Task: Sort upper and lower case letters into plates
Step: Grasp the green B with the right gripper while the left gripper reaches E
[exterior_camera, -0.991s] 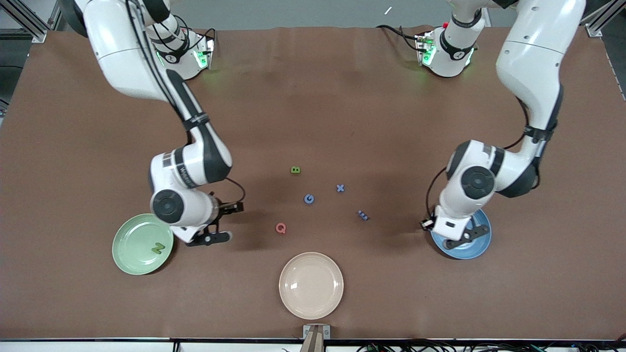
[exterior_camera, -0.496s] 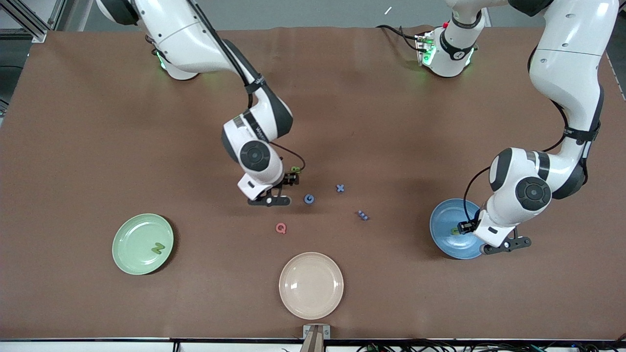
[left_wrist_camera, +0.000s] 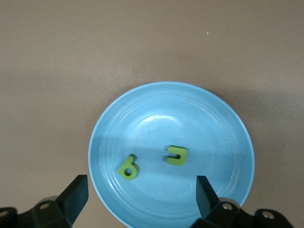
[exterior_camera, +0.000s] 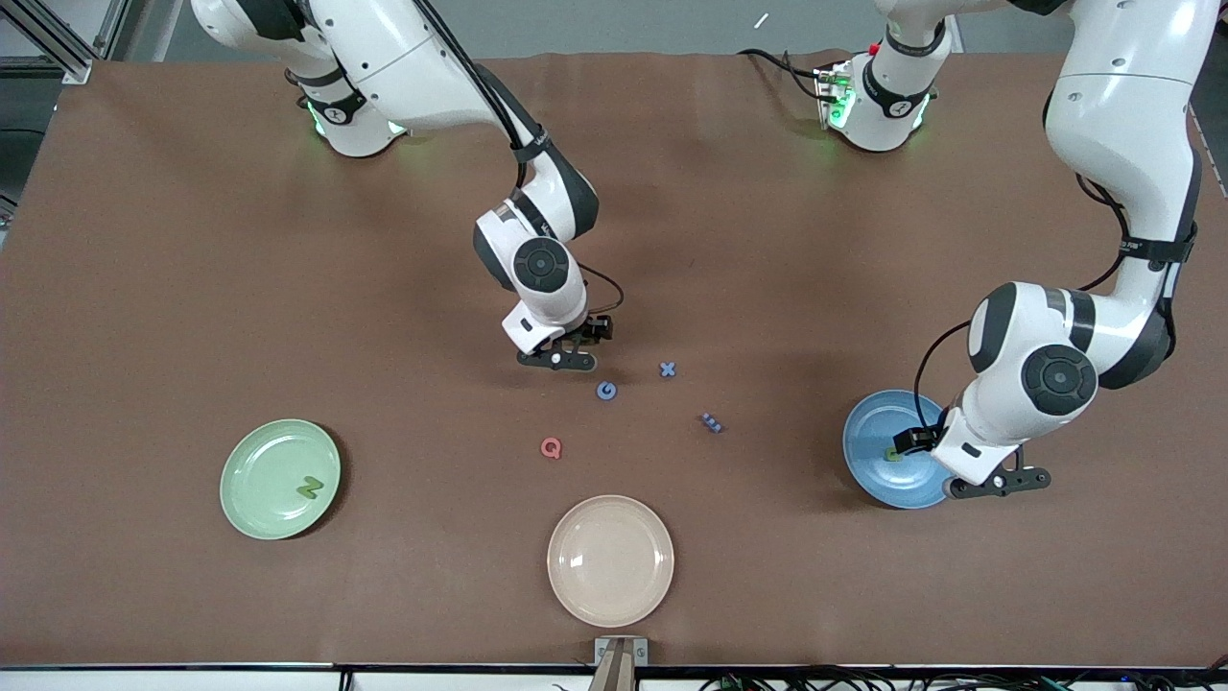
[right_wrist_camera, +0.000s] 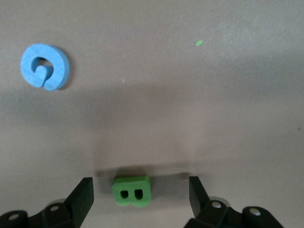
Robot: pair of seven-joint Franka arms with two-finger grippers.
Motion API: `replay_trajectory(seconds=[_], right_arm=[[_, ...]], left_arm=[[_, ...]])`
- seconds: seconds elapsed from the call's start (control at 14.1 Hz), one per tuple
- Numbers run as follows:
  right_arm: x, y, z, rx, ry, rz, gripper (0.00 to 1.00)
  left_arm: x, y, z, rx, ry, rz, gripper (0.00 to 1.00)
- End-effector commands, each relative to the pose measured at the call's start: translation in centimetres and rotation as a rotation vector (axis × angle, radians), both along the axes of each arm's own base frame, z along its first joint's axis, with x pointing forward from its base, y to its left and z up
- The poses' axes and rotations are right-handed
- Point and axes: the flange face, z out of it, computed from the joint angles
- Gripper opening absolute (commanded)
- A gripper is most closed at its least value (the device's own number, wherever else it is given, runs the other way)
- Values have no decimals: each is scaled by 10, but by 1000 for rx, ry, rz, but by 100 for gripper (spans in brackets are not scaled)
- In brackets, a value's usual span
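Over the blue plate (left_wrist_camera: 142, 114) edge the left claw (left_wrist_camera: 141, 192) hangs released, while the right claw (right_wrist_camera: 137, 194), released, straddles the green B (right_wrist_camera: 132, 191) on open tabletop (exterior_camera: 192, 288).

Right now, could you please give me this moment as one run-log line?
right gripper: open, over green B | left gripper: open, over blue plate holding two green letters | green plate: holds N

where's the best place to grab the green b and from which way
Come straight down on the green B, which lies flat on the table. Pinch its two short ends: the open right pincer already straddles it there. Its slab looks thin, so go low.
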Motion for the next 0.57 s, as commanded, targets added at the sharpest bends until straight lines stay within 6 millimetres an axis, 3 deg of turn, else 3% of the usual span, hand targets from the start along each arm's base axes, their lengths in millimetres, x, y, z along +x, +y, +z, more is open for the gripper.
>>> replay_trajectory(seconds=[0.0, 0.14, 0.28, 0.35, 0.5], right_arm=[[-11, 0, 10, 8, 2, -23, 84], [-11, 1, 11, 10, -1, -18, 73], [-12, 0, 9, 6, 4, -16, 61], [-12, 1, 9, 6, 4, -16, 55], [-14, 1, 8, 4, 6, -16, 38]], left_arm=[[8, -18, 24, 28, 25, -21, 100], [11, -19, 26, 41, 51, -19, 100], [9, -39, 26, 29, 52, -27, 100], [7, -55, 24, 31, 50, -32, 100], [-6, -116, 19, 30, 50, -63, 100]])
